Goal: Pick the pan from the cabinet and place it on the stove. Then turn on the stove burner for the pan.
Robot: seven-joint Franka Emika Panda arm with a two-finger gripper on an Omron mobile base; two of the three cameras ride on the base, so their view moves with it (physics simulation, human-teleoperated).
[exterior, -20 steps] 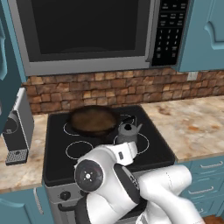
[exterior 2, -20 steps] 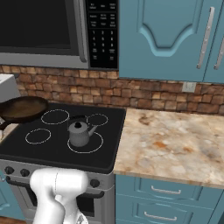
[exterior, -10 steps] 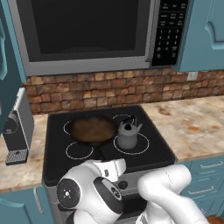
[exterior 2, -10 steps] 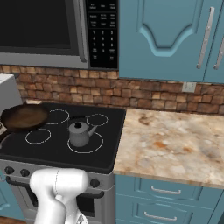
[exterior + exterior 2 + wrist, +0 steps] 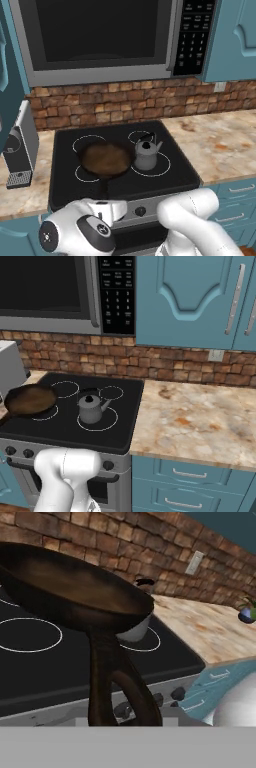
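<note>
The pan (image 5: 106, 159), a dark skillet with a brownish face, hangs low over the front-left burner ring of the black stove (image 5: 65, 186). It sits just left of the grey kettle (image 5: 146, 155). From the right it appears as the pan (image 5: 30, 400) at the stove's (image 5: 65, 430) left side. In the hand view the pan (image 5: 75, 587) looms close, and its handle runs down into my gripper (image 5: 121, 718), which is shut on it; the fingers are hidden. The teal cabinet doors (image 5: 190, 301) at upper right are closed.
The kettle (image 5: 90, 408) stands on the front-right burner, close to the pan's rim. Black knobs (image 5: 107, 465) line the steel front. A microwave (image 5: 100, 40) hangs above, and a coffee machine (image 5: 20, 145) stands on the left counter. The marble counter (image 5: 195, 416) lies to the right.
The pan has come from the back-left burner toward the stove's front and lower, held by its handle. My arm has swung down and left with it. The kettle has stayed put.
</note>
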